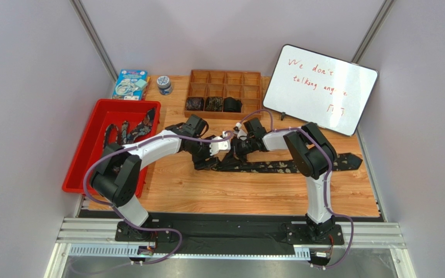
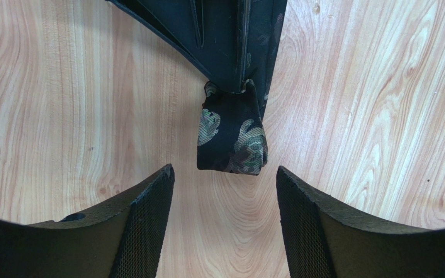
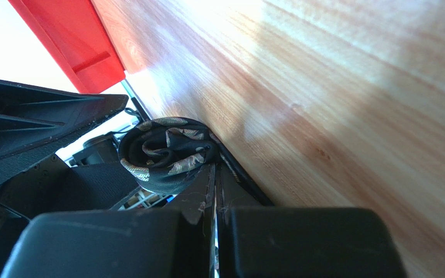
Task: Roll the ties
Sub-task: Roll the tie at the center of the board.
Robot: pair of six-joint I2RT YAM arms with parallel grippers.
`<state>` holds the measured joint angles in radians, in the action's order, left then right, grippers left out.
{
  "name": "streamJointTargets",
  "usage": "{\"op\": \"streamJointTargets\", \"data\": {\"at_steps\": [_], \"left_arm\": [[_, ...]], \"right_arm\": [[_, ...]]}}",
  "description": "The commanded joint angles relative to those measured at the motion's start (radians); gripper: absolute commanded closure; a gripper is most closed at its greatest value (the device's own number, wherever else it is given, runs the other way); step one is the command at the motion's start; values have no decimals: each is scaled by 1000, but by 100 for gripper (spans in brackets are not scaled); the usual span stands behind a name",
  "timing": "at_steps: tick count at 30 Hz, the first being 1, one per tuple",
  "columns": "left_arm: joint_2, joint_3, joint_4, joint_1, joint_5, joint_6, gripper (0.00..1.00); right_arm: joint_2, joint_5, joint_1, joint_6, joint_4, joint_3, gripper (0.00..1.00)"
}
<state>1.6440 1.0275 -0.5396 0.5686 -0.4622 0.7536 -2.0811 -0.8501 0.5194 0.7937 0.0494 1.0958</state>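
Note:
One tie [image 1: 288, 167] lies stretched along the wooden table, its left end wound into a small coil [image 2: 230, 142]. My right gripper [image 3: 212, 165] is shut with its tips in that coil [image 3: 167, 153], and its dark fingers [image 2: 219, 35] reach down onto the coil in the left wrist view. My left gripper [image 2: 223, 168] stands open just short of the coil, one finger on each side, touching nothing. From above, the left gripper [image 1: 212, 157] and right gripper [image 1: 234, 152] meet over the tie's left end. More ties [image 1: 127, 130] lie in the red tray [image 1: 80, 168].
A wooden divided box [image 1: 252, 78] at the back holds three dark coils [image 1: 214, 104] in its front row. A whiteboard [image 1: 320, 87] leans at the back right. A blue box [image 1: 130, 84] and a small jar [image 1: 164, 84] stand at the back left.

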Motion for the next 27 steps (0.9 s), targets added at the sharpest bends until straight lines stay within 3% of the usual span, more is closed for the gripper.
{"op": "streamJointTargets", "data": {"at_steps": [1,7,14,19,27], "left_arm": [[5,35,13,2,-41,16,30],[66,97,-56,40,-13,59,35],[83,105,-92,60,-15,79,51],[88,118,-89,70,0,55,57],[163,216,-100,125,22,-7,58]], "right_arm": [[-22,160,-1,-114,110,-16,100],[-36,175,2,-129,121,-16,100],[-45,168,2,-111,96,-30,100],[-48,134,2,-77,50,-42,100],[-33,92,7,-36,-3,-56,100]]}}
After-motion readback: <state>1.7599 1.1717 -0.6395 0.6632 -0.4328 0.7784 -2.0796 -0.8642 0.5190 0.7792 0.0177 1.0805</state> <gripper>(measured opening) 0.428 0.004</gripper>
